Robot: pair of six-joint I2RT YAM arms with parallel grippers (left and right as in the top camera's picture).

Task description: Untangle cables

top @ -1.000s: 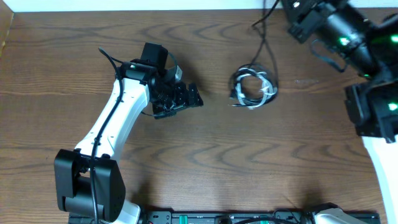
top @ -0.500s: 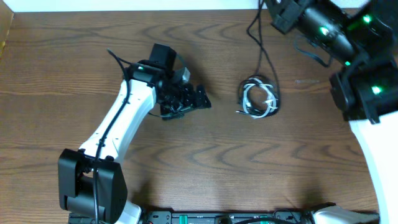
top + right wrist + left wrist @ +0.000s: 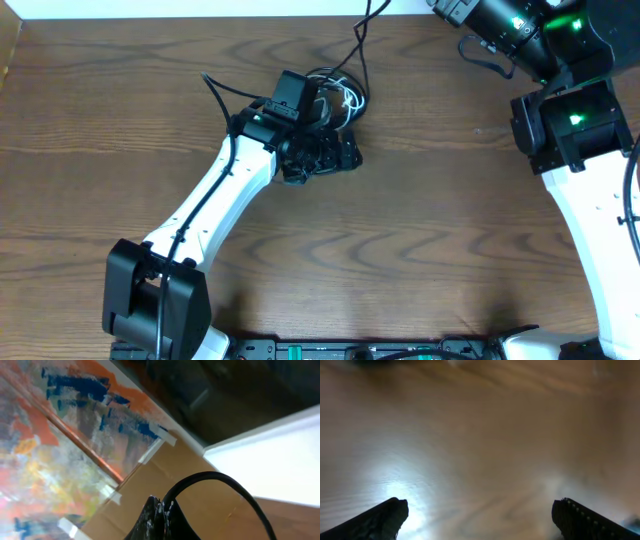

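- The cables [image 3: 335,92] hang in a small tangled bundle of black and white cords above the far middle of the wooden table [image 3: 450,220], partly tucked under the left arm's wrist.
- One black cable [image 3: 360,40] leads from the bundle off the table's far edge.
- The left gripper [image 3: 340,158] sits just beside the bundle, fingers [image 3: 385,515] spread wide over bare wood.
- The right gripper [image 3: 157,520] is pinched together on the black cable, which arcs out of it.

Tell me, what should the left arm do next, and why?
Probably shift the open left gripper onto the cable bundle and pinch it: its fingers frame only table, while the right gripper grips one black cord.
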